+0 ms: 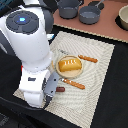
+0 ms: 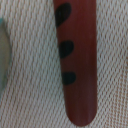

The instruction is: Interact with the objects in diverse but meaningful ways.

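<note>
Robot arm poised low over a toy sausage on a woven mat.

The gripper [image 1: 51, 90], its fingers wide open, hangs just above the brown sausage [image 2: 77, 60], which fills the wrist view close up. On the exterior view the sausage [image 1: 60, 89] lies at about 7 o'clock from the round beige plate [image 1: 61, 73] bearing the golden-yellow bread loaf [image 1: 69, 64]; the blue-grey two-handled pot [image 1: 68, 8] and the blue-grey frying pan [image 1: 90, 14] stand close together toward 12 o'clock.
</note>
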### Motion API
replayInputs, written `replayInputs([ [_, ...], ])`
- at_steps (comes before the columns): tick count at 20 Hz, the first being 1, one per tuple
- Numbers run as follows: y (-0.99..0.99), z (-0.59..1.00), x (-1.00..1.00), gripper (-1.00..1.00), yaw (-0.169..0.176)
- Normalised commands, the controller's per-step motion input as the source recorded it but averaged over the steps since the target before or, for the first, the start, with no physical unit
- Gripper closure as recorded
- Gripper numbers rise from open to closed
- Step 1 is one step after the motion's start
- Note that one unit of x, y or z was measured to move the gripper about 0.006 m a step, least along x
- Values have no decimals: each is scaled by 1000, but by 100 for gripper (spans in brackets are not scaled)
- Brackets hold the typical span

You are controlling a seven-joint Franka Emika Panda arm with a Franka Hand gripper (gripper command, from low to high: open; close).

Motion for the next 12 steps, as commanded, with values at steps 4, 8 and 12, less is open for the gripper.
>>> replayInputs([
  [4, -130, 4, 271, 100, 0],
  [8, -145, 47, 224, 100, 0],
  [12, -119, 151, 179, 100, 0],
])
